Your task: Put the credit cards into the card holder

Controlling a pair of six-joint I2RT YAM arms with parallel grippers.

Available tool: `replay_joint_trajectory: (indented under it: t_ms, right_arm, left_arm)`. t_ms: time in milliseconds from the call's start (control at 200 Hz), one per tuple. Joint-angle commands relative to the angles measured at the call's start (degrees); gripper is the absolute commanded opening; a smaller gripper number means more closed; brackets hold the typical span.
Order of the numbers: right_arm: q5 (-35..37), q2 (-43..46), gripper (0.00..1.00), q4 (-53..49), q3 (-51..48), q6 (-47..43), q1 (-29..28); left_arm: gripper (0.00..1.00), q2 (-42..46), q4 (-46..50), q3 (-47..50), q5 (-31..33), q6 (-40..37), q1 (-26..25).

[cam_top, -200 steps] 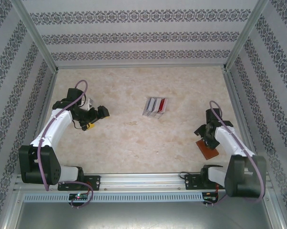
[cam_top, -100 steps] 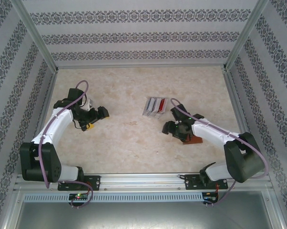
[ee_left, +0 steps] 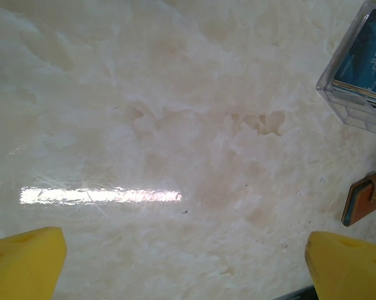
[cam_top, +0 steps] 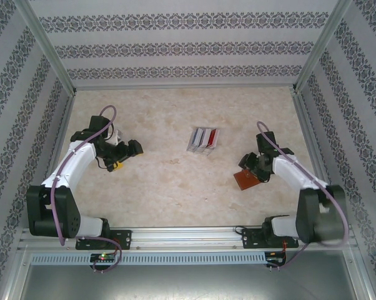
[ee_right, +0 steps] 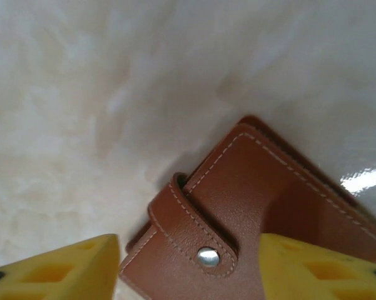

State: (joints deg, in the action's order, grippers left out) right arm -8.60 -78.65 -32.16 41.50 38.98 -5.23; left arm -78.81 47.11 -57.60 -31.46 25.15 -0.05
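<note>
Right tool (cam_top: 251, 170) sits on the right side of the worktop (cam_top: 163, 181), directly over the card holder (cam_top: 244, 181). In the right wrist view the yellow foam pads (ee_right: 57, 269) straddle the holder (ee_right: 250, 206), with the jaws about half wide. The right pad overlaps the holder's edge and the left pad is at its corner. Can't tell if it's truly clamped or just bracketed.

Holder details:
- Reddish-brown, leather-look, with pale stitching round the edge.
- Folded shut, strap tab buttoned by a small metal snap (ee_right: 207, 256).
- Long axis runs diagonally across the jaw gap, low-left to high-right, so the pads meet it skewed, near a corner.
- Probably stiff and slightly slick, so a corner grip could pivot.

Credit cards (cam_top: 203, 139) stand on edge in a row in a clear plastic tray, mid-worktop, up and to the left of the holder and well apart from it. Red, white and blue edges show from above.

Left tool (cam_top: 133, 149) is on the left side, jaws wide and nothing in them. Its wrist view shows:
- the tray wall (ee_left: 338, 94) at upper right with a blue card (ee_left: 369, 59) inside
- the holder (ee_left: 365, 200) at the far right edge
- bare glossy marble-pattern surface below.

The cards lie between the two tools, a little nearer the right one, but the left tool is the free one. My guess is the snap needs undoing before any card goes in.
</note>
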Motion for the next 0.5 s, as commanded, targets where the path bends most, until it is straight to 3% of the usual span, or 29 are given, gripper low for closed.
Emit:
replay_joint_trajectory:
  t_ms: [0,90,170,245,360,495]
  right_arm:
    - [0.6,-3.8,0.51,-3.1,3.3,-7.1,-0.5]
    - [0.1,-6.2,0.49,-3.1,3.7,-7.7,-1.4]
    - [-4.5,-7.0,0.48,0.0,2.8,-8.0,-4.6]
    - [-9.0,-8.2,0.47,1.6,4.4,-11.9,-11.4]
    - [-7.8,-10.7,0.42,0.5,8.9,-16.8,-23.3]
    - [-8.8,-11.8,0.43,3.4,10.9,-13.9,-30.3]
  left_arm:
    - [0.97,-0.5,-0.2,0.1,-1.7,-1.5,-0.6]
    - [0.96,-0.6,-0.6,-0.1,-3.1,-1.7,-1.1]
    - [0.95,-0.3,-0.7,0.1,-3.4,-1.7,-1.5]
    - [0.96,-0.1,-0.7,0.2,-3.3,-1.7,-2.0]
    - [0.96,0.4,-2.1,0.8,-4.1,0.6,-3.5]
    - [0.96,2.6,-10.4,7.5,-4.7,8.0,-9.3]
